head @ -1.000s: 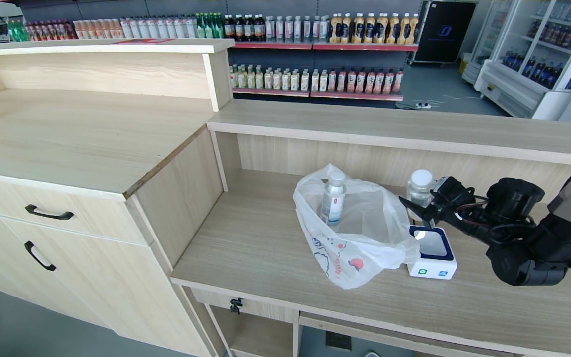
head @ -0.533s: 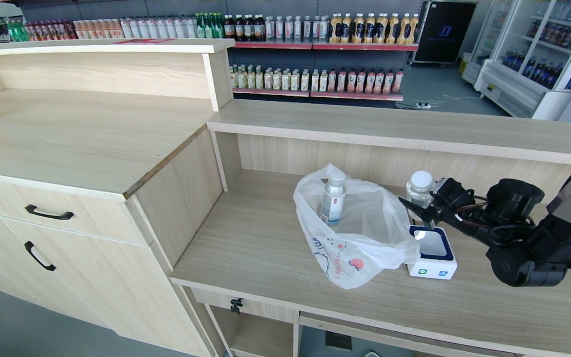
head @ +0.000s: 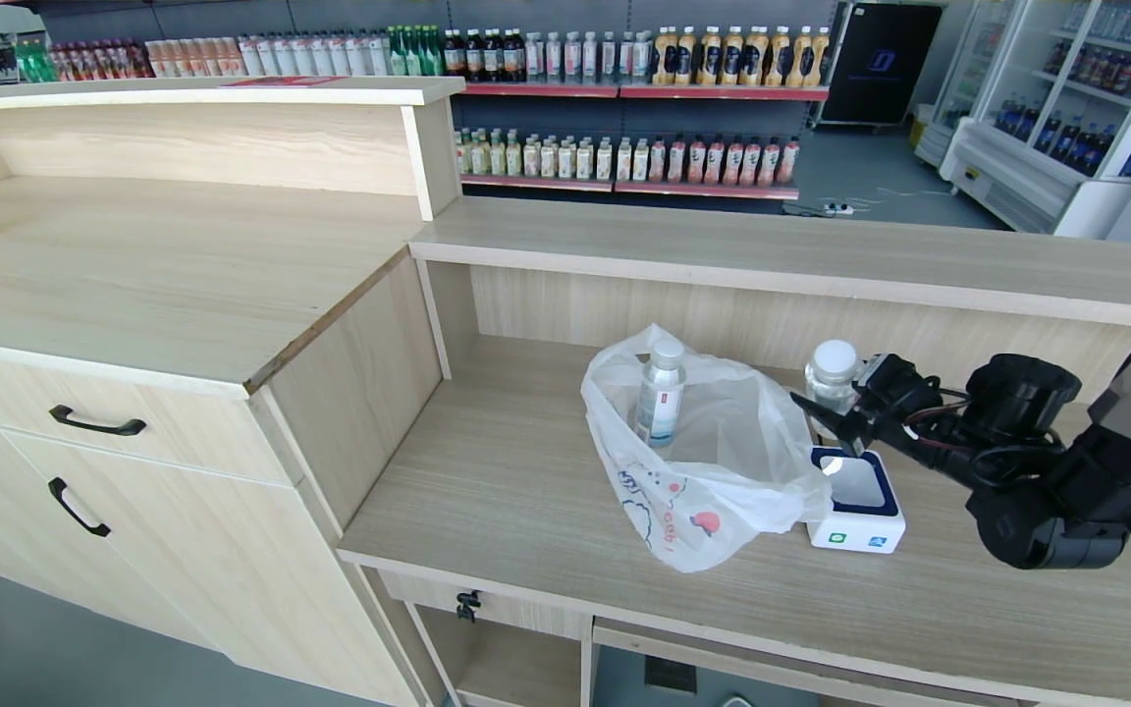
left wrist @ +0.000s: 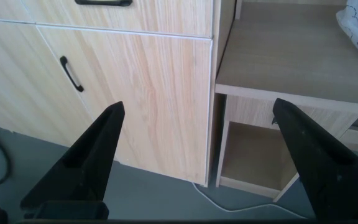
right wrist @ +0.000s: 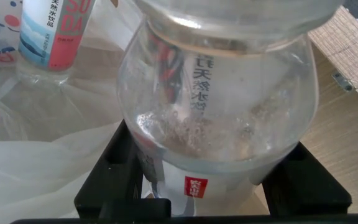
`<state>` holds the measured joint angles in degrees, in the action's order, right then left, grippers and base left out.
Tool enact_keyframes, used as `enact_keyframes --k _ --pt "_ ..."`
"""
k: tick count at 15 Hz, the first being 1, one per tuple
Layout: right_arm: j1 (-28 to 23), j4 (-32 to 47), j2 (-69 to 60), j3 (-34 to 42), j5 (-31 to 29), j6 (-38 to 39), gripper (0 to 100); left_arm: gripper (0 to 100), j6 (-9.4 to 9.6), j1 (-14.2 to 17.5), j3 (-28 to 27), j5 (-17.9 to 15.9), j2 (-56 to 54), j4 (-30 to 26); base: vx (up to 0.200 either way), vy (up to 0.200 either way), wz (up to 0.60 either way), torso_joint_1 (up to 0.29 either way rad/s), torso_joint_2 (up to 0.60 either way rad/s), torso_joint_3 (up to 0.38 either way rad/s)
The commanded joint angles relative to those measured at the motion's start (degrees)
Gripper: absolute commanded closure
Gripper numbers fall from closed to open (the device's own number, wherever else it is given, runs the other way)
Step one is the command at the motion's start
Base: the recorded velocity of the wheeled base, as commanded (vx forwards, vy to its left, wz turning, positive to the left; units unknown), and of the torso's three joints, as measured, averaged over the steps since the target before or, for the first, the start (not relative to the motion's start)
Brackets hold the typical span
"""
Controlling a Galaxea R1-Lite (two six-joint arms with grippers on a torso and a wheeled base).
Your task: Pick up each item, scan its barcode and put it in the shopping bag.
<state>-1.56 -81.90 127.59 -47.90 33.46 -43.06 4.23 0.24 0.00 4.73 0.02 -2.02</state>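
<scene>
clear bottle [head: 832, 371] is clamped in the right gripper [head: 824, 405] jaws near the scanner [head: 856, 503]; best to tilt its barcode toward it steadily. left gripper [left wrist: 197, 112] jaws apart.

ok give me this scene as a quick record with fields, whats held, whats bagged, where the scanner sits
held item: clear bottle with a white cap, upright
held by: right gripper, shut on it
scanner: white box on the counter, just in front of and below the clear bottle
shopping bag: white plastic, mouth open, touching the scanner's side
bagged: one labelled bottle, upright inside the bag
left gripper: open, holding nothing, low in front of the cabinet doors
</scene>
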Motion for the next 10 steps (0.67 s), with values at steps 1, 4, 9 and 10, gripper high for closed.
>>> enact_keyframes --k 1,4,9,10 --pt "0.0 1.0 -2.2 -0.2 -0.2 0.4 100 0 -0.01 0.0 0.0 0.0 0.0 0.0 0.000 0.000 0.00 0.000 0.00 0.000" --pt "-1.5 17.3 -15.7 -0.4 -2.4 5.8 100 0 -0.01 0.0 0.0 0.0 0.0 0.0 0.000 0.000 0.00 0.000 0.00 0.000" --pt "-1.4 36.5 -34.7 1.2 -22.8 26.2 100 0 -0.01 0.0 0.0 0.0 0.0 0.0 0.000 0.000 0.00 0.000 0.00 0.000" --pt "-1.2 39.2 -36.1 1.8 -29.0 26.5 100 0 -0.01 0.0 0.0 0.0 0.0 0.0 0.000 0.000 0.00 0.000 0.00 0.000"
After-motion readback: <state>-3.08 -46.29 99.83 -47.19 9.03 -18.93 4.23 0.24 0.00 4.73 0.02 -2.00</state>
